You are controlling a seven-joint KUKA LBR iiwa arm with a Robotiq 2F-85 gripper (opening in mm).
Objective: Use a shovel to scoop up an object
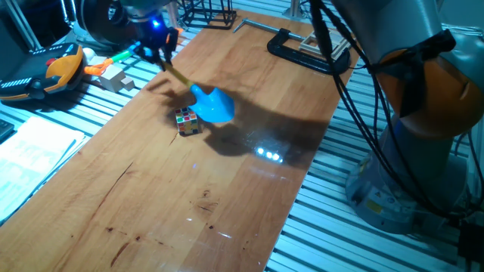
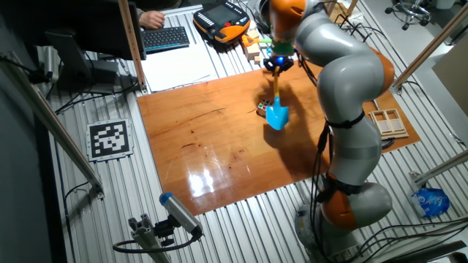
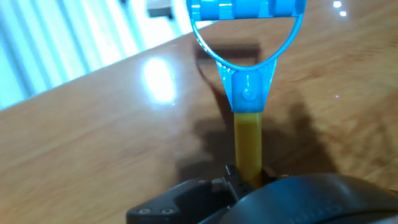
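Note:
The shovel has a bright blue blade [image 1: 212,106] and a yellow shaft [image 1: 178,76] that slopes down from my gripper [image 1: 157,47]. The gripper is shut on the shaft. In the hand view the yellow shaft [image 3: 249,144] runs up from my gripper [image 3: 247,179] to the blue D-shaped end [image 3: 247,14]. The object, a small multicoloured cube [image 1: 187,121], sits on the wooden table directly beside the blade's left edge. I cannot tell if they touch. From the other fixed view the blade [image 2: 276,115] hangs low next to the cube [image 2: 261,109], under my gripper [image 2: 276,63].
An orange teach pendant [image 1: 57,69], pale wooden blocks [image 1: 118,78] and an orange-and-green toy shovel [image 1: 113,60] lie off the table's far left corner. A black clamp [image 1: 302,50] lies on the table near the far edge. A keyboard [image 2: 165,36], papers [image 2: 175,69] and a wooden tray [image 2: 387,121] surround the board.

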